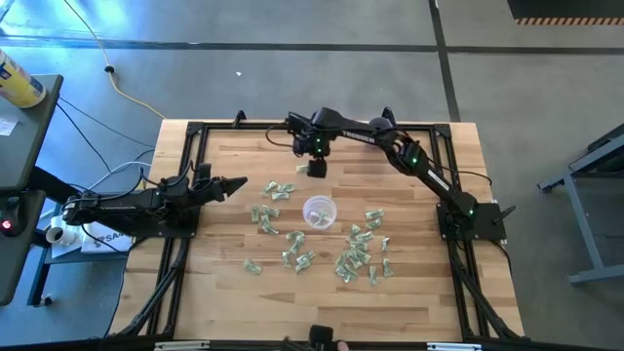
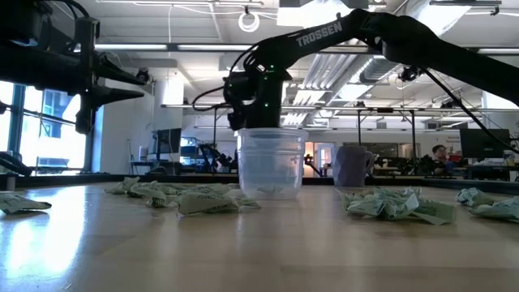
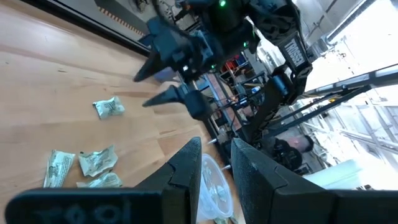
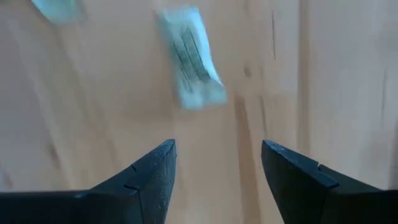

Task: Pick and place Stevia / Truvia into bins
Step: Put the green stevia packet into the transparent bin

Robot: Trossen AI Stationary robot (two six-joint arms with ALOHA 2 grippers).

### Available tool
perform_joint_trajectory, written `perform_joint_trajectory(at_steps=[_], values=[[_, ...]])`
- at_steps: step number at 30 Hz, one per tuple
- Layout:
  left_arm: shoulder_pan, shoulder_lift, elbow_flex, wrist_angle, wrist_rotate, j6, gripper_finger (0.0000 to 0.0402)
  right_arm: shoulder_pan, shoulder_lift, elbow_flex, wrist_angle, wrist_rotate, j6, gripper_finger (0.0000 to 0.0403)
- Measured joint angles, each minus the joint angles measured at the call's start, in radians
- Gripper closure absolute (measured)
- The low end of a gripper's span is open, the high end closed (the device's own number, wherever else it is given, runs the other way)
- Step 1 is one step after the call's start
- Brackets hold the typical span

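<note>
Pale green and white Stevia sachets [image 1: 276, 191] lie flat and scattered on the wooden table around a clear plastic cup [image 1: 319, 212], which stands upright mid-table; more sachets [image 1: 357, 255] lie to its near right. My right gripper [image 1: 315, 164] hangs over the table's far middle, beyond the cup, pointing down and open with nothing between its fingers. In the right wrist view one sachet [image 4: 189, 59] lies on the wood past the open fingers [image 4: 214, 171]. My left gripper [image 1: 232, 185] waits level at the table's left, open and empty [image 3: 216, 165].
A black metal frame [image 1: 195, 132] runs around the table's edges. A few sachets lie inside the cup [image 2: 272, 166]. Bare wood lies along the near edge [image 1: 312, 302]. Cables and a side table [image 1: 19, 146] stand beyond the left edge.
</note>
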State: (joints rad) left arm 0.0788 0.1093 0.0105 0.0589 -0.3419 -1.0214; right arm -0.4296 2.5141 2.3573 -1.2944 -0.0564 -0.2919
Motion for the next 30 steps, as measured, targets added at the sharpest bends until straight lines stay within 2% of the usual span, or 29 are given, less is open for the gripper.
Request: perform_joint_trajectory(at_steps=[3, 7, 12, 14, 17, 18, 20, 30], values=[[0.0, 0.0, 0.0, 0.0, -0.003, 0.0, 0.0277, 0.016, 0.0, 0.0, 0.01, -0.067, 0.029, 0.0176], [0.0, 0.0, 0.0, 0.0, -0.007, 0.003, 0.0277, 0.062, 0.0, 0.0, 0.044, -0.073, 0.074, 0.0175], [0.0, 0.0, 0.0, 0.0, -0.009, 0.019, 0.0277, 0.092, 0.001, -0.001, 0.252, -0.074, 0.137, 0.0175], [0.0, 0.0, 0.0, 0.0, -0.009, 0.019, 0.0277, 0.086, 0.001, -0.001, 0.323, -0.045, 0.238, 0.0176], [0.0, 0.0, 0.0, 0.0, -0.009, 0.019, 0.0277, 0.053, 0.014, 0.0, 0.368, 0.066, 0.556, 0.0176], [0.0, 0.0, 0.0, 0.0, -0.009, 0.019, 0.0277, 0.038, 0.016, -0.001, 0.355, 0.075, 0.672, 0.0176], [0.0, 0.0, 0.0, 0.0, -0.008, 0.019, 0.0277, 0.011, 0.018, -0.003, 0.336, 0.059, 0.795, 0.0178], [0.0, 0.0, 0.0, 0.0, -0.002, 0.022, 0.0277, -0.012, 0.017, -0.002, 0.275, -0.071, 0.93, 0.0217]])
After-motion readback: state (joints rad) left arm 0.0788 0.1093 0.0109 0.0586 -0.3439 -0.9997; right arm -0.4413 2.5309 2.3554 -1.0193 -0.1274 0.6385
